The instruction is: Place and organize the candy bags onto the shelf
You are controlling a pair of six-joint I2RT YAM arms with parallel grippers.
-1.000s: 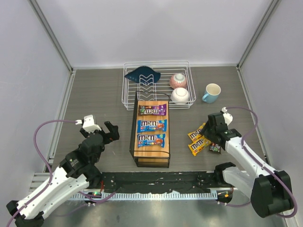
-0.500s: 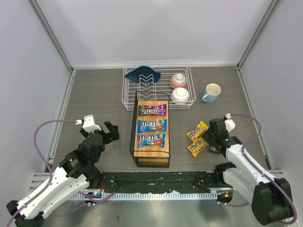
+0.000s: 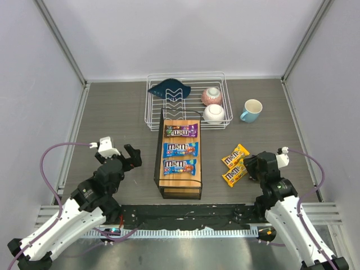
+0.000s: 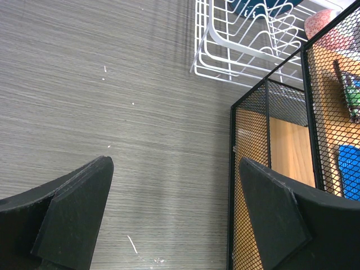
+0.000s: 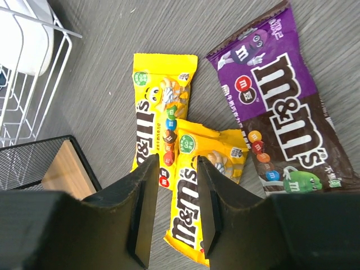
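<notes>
Right wrist view: your right gripper (image 5: 175,169) hangs half-shut astride a yellow candy bag (image 5: 225,157), grip impossible to tell, which overlaps a second yellow bag (image 5: 160,95) just ahead, so lifting toward the shelf (image 5: 56,163) at its left could drag both.

A: Shelf?
B: Black-metal-framed rectangular rack with a light wooden plank top (image 3: 180,179). Three glossy flat packets lie across it in a row: purple packet (image 3: 180,131) farthest, blue packet (image 3: 180,149) mid, second blue packet (image 3: 180,166) nearest.
A: Off it?
B: To its right, lying flat: upper yellow packet (image 5: 160,107), lower yellow packet (image 5: 216,152) overlapping it, purple-and-brown packet (image 5: 281,129) just beside.
</notes>
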